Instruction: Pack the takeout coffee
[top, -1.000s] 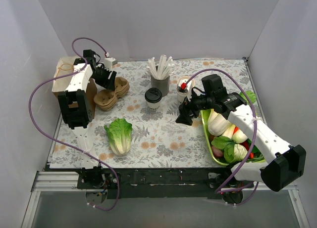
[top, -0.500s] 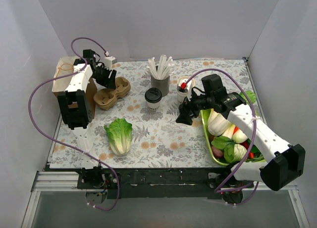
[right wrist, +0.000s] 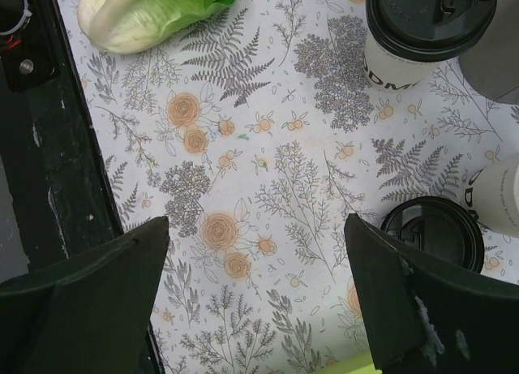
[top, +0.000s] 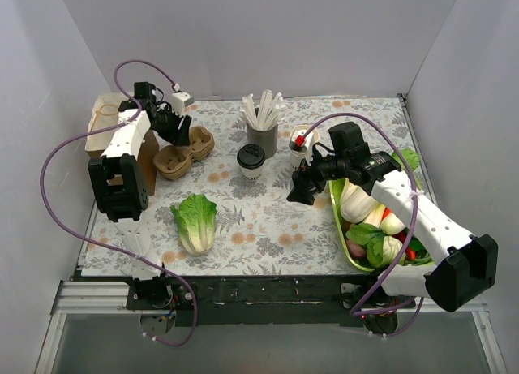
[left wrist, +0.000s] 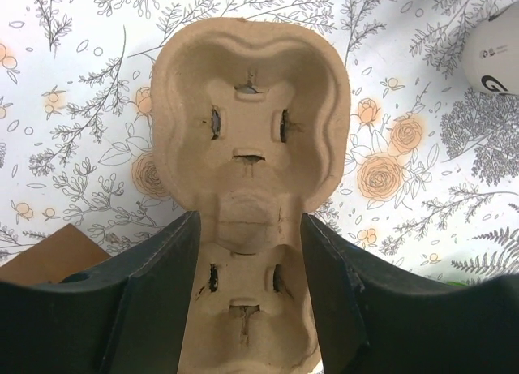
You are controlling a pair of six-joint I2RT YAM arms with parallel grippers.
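Left gripper (top: pixel 175 127) is sitting in the upper left of the top view, half open, its fingers (left wrist: pixel 154 268) hovering above either side of the narrow waist of the cardboard cup carrier (top: pixel 183 150) and not gripping it. The carrier is lying flat on the floral table (top: pixel 268 220), both cup wells empty. Right gripper (top: pixel 301 191) is hanging right of centre with its jaws spread wide, holding nothing, only bare tablecloth showing between them in the right wrist view. The takeout coffee (top: pixel 250 161) is standing upright in the middle of the table, black lid on, just below the grey cup of white sticks (top: pixel 262 133), between the two grippers and touched by neither. In the right wrist view it is showing at the upper right, with a second black lid (right wrist: pixel 434 232) lower right, near the right finger. A lettuce head (top: pixel 195 221) is lying at lower left. A green tray (top: pixel 336 213) of vegetables is sitting at the right edge, and a brown paper bag (top: pixel 99 132) is standing at far left.
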